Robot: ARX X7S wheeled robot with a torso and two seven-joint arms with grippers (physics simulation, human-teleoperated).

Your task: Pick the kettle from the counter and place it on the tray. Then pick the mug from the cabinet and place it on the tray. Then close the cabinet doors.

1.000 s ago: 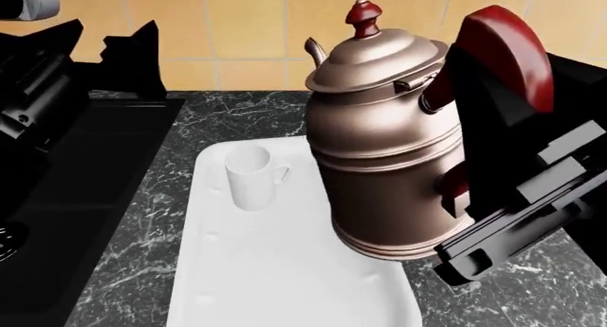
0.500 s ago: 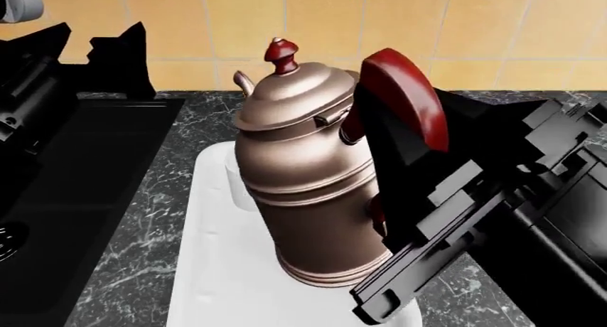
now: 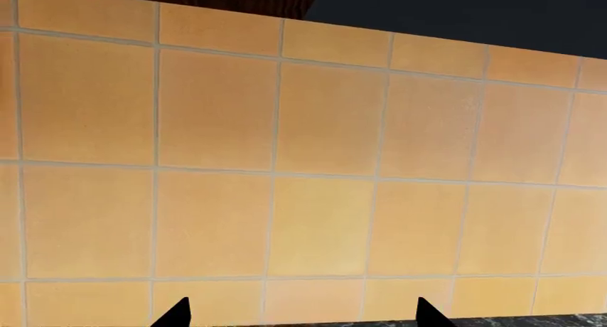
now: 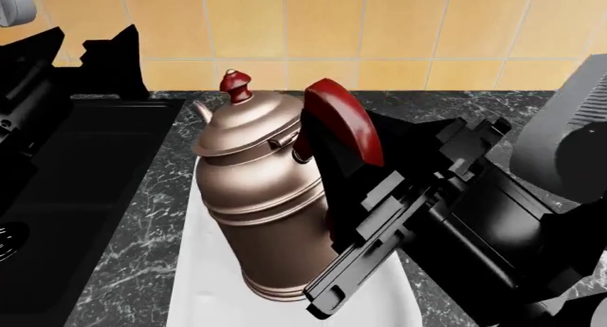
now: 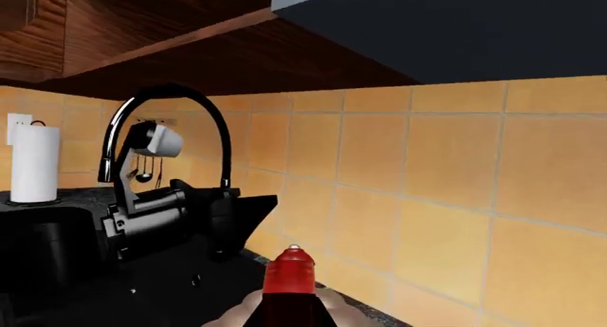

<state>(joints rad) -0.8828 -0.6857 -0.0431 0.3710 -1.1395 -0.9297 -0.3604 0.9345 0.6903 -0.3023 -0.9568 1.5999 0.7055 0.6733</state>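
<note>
The bronze-brown kettle [image 4: 261,206] leans slightly over the white tray [image 4: 195,295], which lies on the black marble counter [image 4: 156,181]. I cannot tell whether its base touches the tray. My right gripper [image 4: 353,188] is shut on the kettle's red handle [image 4: 342,128]. In the right wrist view only the red knob [image 5: 289,270] and a bit of the lid [image 5: 343,307] show. The mug is hidden behind the kettle. My left gripper [image 4: 87,46] hangs open and empty over the sink, its fingertips [image 3: 175,314] facing the tiled wall.
A black sink basin [image 4: 76,185] lies left of the tray. A black arched faucet [image 5: 170,128] and a paper towel roll [image 5: 35,163] stand beyond it. The wooden cabinet underside [image 5: 142,50] hangs above. The tiled wall [image 4: 360,28] backs the counter.
My right gripper has carried the kettle to the left and lower in the head view, over the tray. The kettle now covers the mug that showed a second ago. The left arm has hardly moved.
</note>
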